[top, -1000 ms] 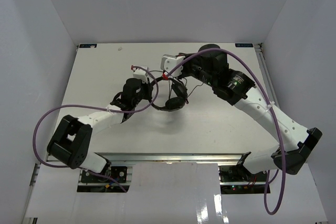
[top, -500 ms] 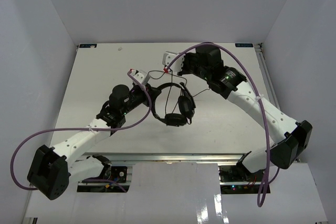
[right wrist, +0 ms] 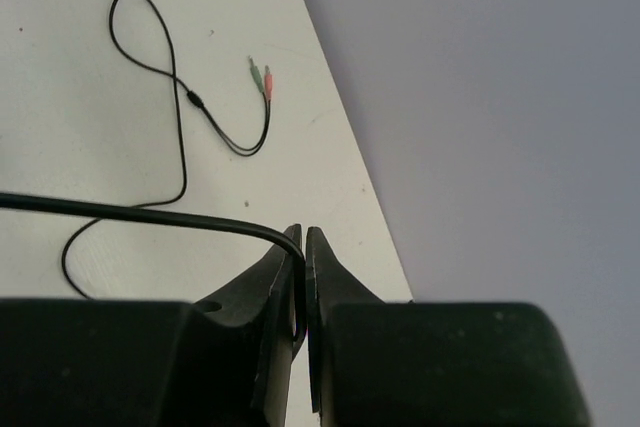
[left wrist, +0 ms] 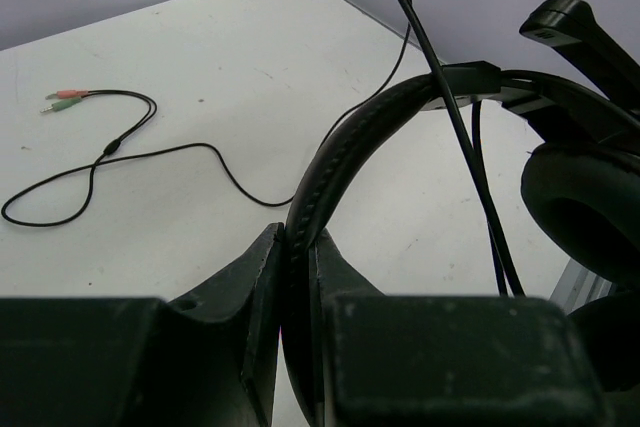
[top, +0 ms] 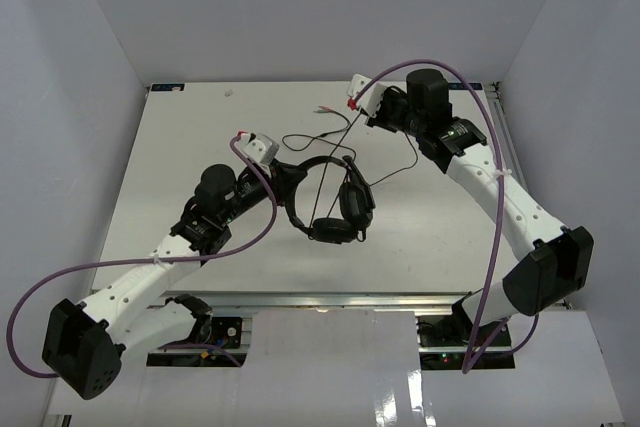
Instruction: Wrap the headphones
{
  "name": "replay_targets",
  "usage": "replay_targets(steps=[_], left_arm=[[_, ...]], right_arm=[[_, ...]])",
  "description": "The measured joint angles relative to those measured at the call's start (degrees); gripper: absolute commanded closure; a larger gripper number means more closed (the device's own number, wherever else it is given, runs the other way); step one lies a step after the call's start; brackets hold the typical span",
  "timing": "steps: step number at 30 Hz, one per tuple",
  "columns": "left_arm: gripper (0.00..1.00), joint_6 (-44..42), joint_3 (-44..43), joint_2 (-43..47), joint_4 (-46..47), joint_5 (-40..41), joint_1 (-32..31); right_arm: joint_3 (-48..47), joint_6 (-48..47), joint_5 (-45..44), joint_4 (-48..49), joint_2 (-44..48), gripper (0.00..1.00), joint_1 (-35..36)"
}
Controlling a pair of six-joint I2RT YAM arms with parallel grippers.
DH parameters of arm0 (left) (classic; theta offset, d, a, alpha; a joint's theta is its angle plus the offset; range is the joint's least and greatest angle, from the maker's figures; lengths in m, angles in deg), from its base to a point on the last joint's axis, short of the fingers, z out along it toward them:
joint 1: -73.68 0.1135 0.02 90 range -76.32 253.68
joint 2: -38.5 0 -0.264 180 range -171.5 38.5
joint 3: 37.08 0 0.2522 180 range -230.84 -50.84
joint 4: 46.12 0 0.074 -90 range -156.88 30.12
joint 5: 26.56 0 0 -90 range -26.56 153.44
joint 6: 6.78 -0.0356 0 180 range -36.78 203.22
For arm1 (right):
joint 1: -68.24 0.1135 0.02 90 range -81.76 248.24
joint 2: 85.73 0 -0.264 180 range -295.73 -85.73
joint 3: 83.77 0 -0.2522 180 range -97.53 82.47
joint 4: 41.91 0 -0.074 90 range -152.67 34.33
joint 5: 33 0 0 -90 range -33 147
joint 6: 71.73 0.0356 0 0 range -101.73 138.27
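Gripping the headband [left wrist: 340, 147], your left gripper [left wrist: 298, 277] is clenched on the headphones [top: 335, 202], which are held up above the table [top: 180, 147]. In the top view the earcups [top: 352, 202] lie at 4 o'clock from that gripper. Your right gripper [right wrist: 303, 257], at 1 o'clock from the headset, is pinched closed on the thin black cable [right wrist: 130, 212]. The cable crosses over the headband. Its loose end lies looped on the table, with the pink and green plugs [right wrist: 262, 77] at 12 o'clock from the headset.
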Motion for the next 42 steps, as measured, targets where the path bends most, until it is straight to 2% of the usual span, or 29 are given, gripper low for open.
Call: replay_targets(steps=[5,13,23,33,36,42], left_arm=[[1.0,0.0,-0.2,-0.1,-0.6,0.0,0.0],[1.0,-0.3,-0.2,-2.5,-0.8,-0.5,0.0],[1.0,-0.3,-0.2,-3.4,-2.2,-0.7,0.0],[1.0,1.1,-0.9,-0.3,-2.2,-2.1,0.0],[1.0,1.9,-2.3,0.0,-2.9,-2.8,0.0],[1.0,3.4,-9.6,-0.3,-4.3,-1.5,0.0]], right_arm=[[4.5,2.9,2.7,1.9,2.9,0.91,-1.5],[4.7,8.0,8.9,4.8,5.6,0.91,-3.3],[3.9,11.2,10.7,5.0,5.6,0.92,-4.3],[6.5,13.7,14.6,6.3,3.9,0.92,-6.8],[7.2,15.2,17.6,7.0,2.1,0.92,-7.2],[12.8,22.7,29.4,12.7,0.0,0.91,-8.5]])
